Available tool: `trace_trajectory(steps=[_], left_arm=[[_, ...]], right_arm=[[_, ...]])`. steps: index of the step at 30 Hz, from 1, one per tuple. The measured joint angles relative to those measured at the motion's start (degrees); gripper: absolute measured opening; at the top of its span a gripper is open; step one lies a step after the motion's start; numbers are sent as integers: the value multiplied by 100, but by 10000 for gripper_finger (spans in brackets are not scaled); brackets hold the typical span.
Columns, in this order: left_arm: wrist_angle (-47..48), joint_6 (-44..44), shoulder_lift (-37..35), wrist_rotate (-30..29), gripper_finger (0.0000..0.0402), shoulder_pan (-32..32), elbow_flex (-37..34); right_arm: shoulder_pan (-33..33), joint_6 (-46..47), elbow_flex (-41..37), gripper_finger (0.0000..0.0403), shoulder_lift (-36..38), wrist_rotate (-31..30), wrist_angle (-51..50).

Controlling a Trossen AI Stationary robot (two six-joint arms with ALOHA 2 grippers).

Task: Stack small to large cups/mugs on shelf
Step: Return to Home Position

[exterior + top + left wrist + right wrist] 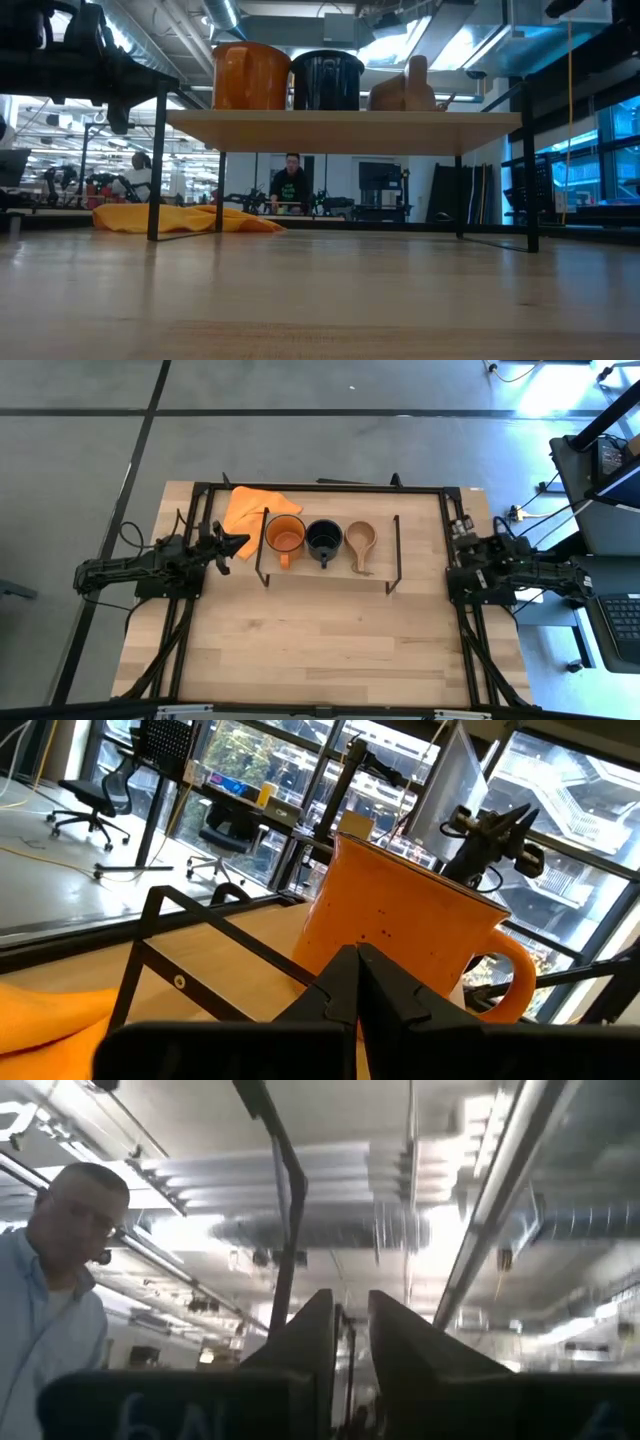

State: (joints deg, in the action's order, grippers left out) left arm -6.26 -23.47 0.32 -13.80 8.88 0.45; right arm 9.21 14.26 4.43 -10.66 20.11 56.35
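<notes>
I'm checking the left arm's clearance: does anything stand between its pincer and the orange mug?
Yes: the shelf's black wire leg frame stands between the left pincer and the orange mug. The orange cloth lies aside.

- We take this for a robotics lab set in a large open industrial hall.
- The wooden table (320, 660) carries a black frame (320, 487), with the left arm (130, 572) and the right arm (530, 572) fixed at its two sides.
- Around it we see a bare grey concrete floor (330, 450) with dark seams, and a keyboard (618, 618) on a desk just beside the rig.
- Overhead run exposed ducts (228, 14) and long strip lights (505, 1160).
- In front of tall glass walls (250, 760) we see an office chair (100, 785) and more desks.
- A person (291, 185) sits far off behind the table, and a second person (45, 1310) shows in the right wrist view.
</notes>
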Motion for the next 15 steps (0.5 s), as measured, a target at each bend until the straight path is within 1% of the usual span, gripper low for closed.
trace_trajectory(steps=[2, 5, 8, 10, 13, 15], left_arm=[[2, -3, 0, 0, 0, 0, 0], [2, -26, 0, 0, 0, 0, 0], [-4, -32, 0, 0, 0, 0, 0], [-7, -37, 0, -1, 0, 0, 0], [-12, -37, 0, 0, 0, 0, 0], [-15, -39, 0, -2, 0, 0, 0]], right_arm=[[0, -101, 0, 69, 25, -11, 159], [11, -98, -3, 69, 131, -46, 9], [13, 50, -33, 69, 232, -312, -199], [13, 68, -152, 69, 265, -583, 210], [-1, 84, -403, 69, 271, -608, 1013], [-17, 89, -389, 69, 269, -580, 1002]])
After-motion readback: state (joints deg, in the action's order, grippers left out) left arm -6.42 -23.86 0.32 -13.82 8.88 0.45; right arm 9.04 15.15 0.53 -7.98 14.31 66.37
